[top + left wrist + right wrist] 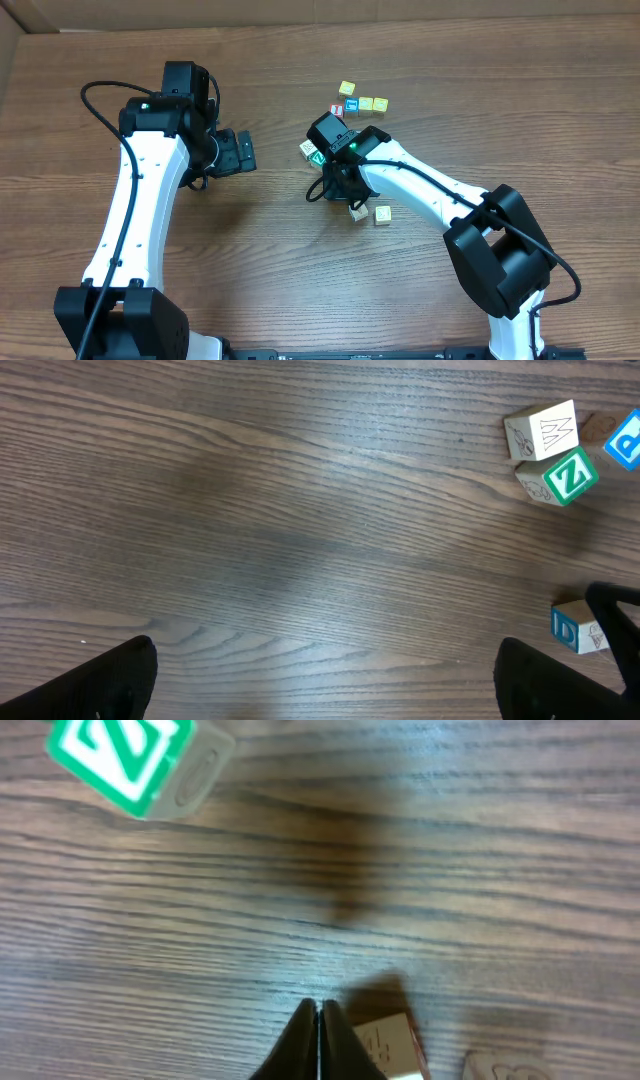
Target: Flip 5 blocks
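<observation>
Wood-grain tabletop [300, 290], blocks [383, 215] lie loose, flip count unclear; right fingers [300, 1042] pressed together on nothing, left fingers [105, 682] spread wide.

My bench and the little letter blocks lying on it.

The bench [250, 270] is brown wood grain. Toward its far side I see a cluster: one yellow block [346, 88] set apart, then a red-letter block [337, 110], a blue-letter block [351, 105] and two more yellow blocks [366, 104] close in a row. Nearer me a whitish block [541, 432] with a faint zigzag letter lies just beside a green "Z" block [570, 475], with a blue-faced block [625, 448] near them. A block with a blue "D" side [578, 628] sits apart from those. Two cream blocks [383, 215] lie close together, nearest me.
</observation>
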`<state>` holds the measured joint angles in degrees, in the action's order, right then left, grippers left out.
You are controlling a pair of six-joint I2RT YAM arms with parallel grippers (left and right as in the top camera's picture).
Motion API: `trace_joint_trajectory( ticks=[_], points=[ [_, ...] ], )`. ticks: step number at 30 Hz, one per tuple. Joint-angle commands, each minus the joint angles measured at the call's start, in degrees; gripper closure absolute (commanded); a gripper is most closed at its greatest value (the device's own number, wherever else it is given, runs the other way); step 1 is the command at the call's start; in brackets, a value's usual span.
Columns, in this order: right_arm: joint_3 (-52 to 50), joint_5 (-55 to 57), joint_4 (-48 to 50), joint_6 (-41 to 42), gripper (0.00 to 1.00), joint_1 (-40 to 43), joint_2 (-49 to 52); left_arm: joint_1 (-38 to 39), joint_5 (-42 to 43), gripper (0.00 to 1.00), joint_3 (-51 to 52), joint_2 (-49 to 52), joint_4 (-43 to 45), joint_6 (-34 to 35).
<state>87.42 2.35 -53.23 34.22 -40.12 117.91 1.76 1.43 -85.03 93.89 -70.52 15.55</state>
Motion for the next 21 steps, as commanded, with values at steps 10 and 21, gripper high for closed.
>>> trace_joint_trajectory(
  ticks=[10, 21],
  points=[
    [-1.07, 0.55, -2.93, -0.09, 0.96, 0.00, -2.49, -0.24, -0.37, 0.00, -1.27, 0.52, 0.09, 0.76],
    [-1.07, 0.57, -5.60, 0.13, 0.95, 0.00, -2.49, -0.24, -0.37, 0.00, -1.27, 0.52, 0.09, 0.79]
  ],
)
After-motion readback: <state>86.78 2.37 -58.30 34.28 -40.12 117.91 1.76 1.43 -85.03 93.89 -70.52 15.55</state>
